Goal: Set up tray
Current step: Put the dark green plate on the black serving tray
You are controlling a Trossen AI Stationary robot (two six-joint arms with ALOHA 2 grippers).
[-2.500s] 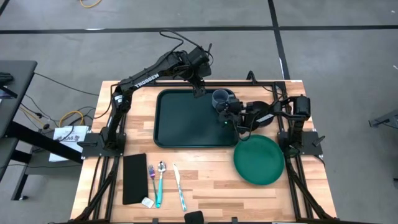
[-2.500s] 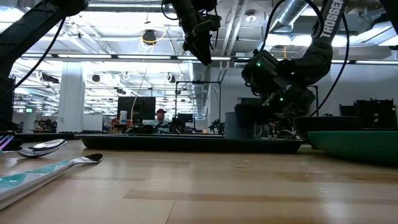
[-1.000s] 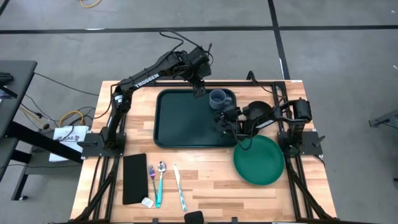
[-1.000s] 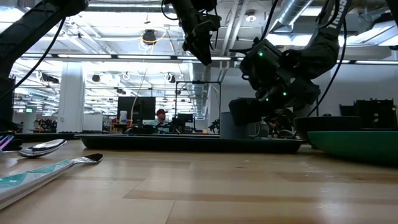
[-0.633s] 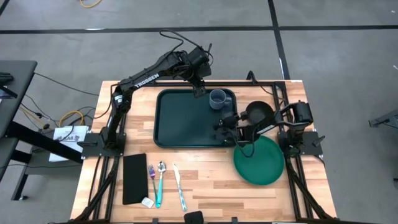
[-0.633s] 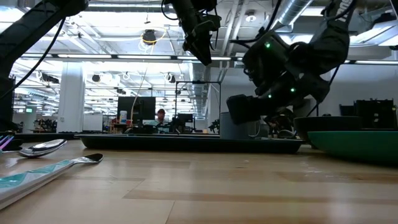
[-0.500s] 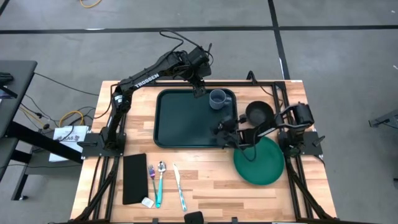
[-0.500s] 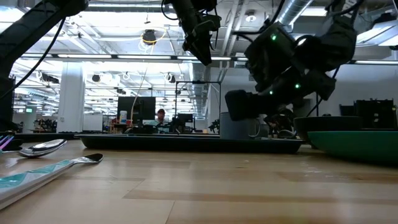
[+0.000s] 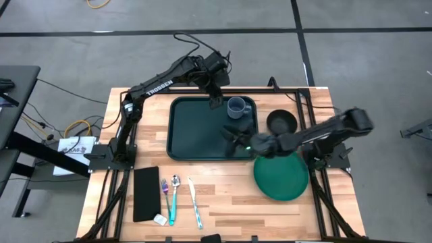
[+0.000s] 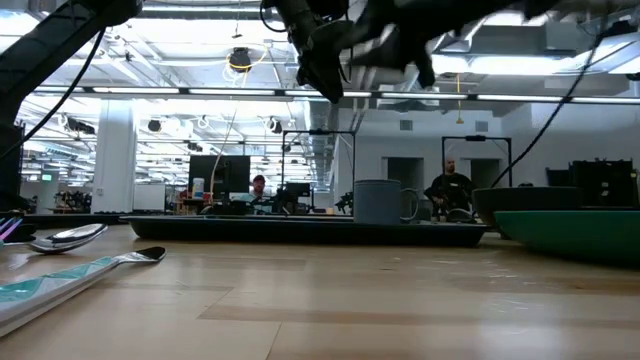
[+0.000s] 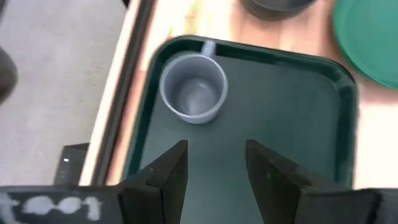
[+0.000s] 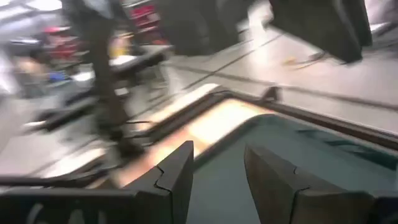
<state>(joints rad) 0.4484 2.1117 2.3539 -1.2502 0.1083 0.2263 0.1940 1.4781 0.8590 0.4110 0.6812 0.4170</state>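
The dark green tray point(image 9: 202, 131) lies flat at the table's middle. A grey mug point(image 9: 235, 106) stands upright in the tray's far right corner, and it also shows in the left wrist view point(image 11: 194, 93) and the low view point(image 10: 380, 200). My left gripper point(image 9: 216, 101) hangs open above the tray's far edge, just left of the mug point(image 11: 214, 155). My right gripper point(image 9: 231, 138) is open and high over the tray's near right part, and its wrist view point(image 12: 217, 158) looks blurred across the tray point(image 12: 292, 149).
A black bowl point(image 9: 281, 121) sits on the table right of the tray. A round green plate point(image 9: 281, 173) lies nearer, by the right arm's base. A flat black rectangle point(image 9: 146, 194), a fork point(image 9: 164, 189), a spoon point(image 9: 174, 199) and a knife point(image 9: 194, 202) lie toward the near left.
My right gripper has drawn back from the mug toward the near edge. It has then risen quickly and swung left over the tray's near right part. The mug has stayed standing in the tray's far right corner. My left arm has kept still.
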